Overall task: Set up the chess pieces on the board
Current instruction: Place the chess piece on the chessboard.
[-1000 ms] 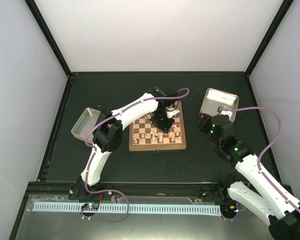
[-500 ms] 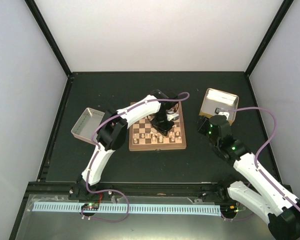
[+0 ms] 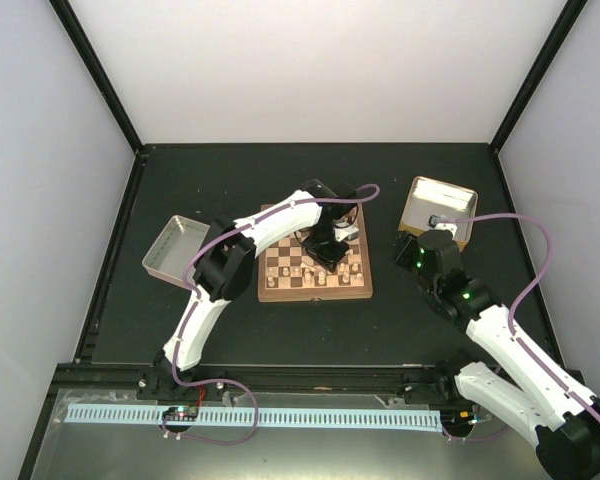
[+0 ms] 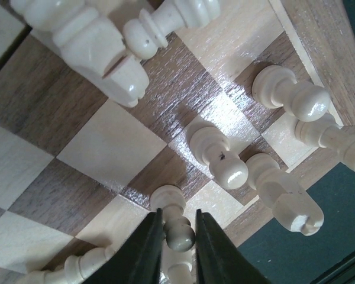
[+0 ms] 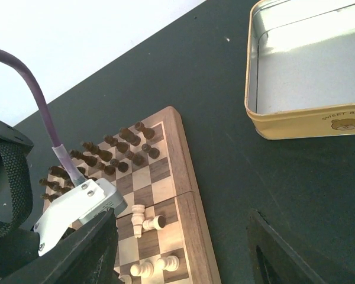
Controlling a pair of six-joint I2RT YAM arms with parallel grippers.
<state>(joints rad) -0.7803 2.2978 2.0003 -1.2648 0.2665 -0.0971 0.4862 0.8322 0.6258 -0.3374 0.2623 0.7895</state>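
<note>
The board [image 3: 315,295] lies mid-table and fills the left wrist view [image 4: 112,148]. My left gripper [image 3: 332,252] is low over its right half, shut [image 4: 178,222] on the head of a cream pawn [image 4: 167,198] whose base rests on a square. Other cream chess pieces stand around it: a knight [image 4: 100,41] and pawns [image 4: 219,157] near the rim. My right gripper [image 3: 417,250] hovers open and empty [image 5: 183,260] beside the board's right edge [image 5: 189,177]. Two cream pieces [image 5: 139,219] lie toppled on the board. Dark pieces [image 5: 106,157] fill the far rows.
An open yellow-sided tin [image 3: 438,208] sits right of the board, just behind my right gripper, and shows in the right wrist view [image 5: 307,71]. A grey shallow tray [image 3: 170,247] lies left of the board. Black frame rails edge the dark table.
My left wrist has shifted slightly over the board's right half and settled. My right gripper has drifted a little left and toward the board.
</note>
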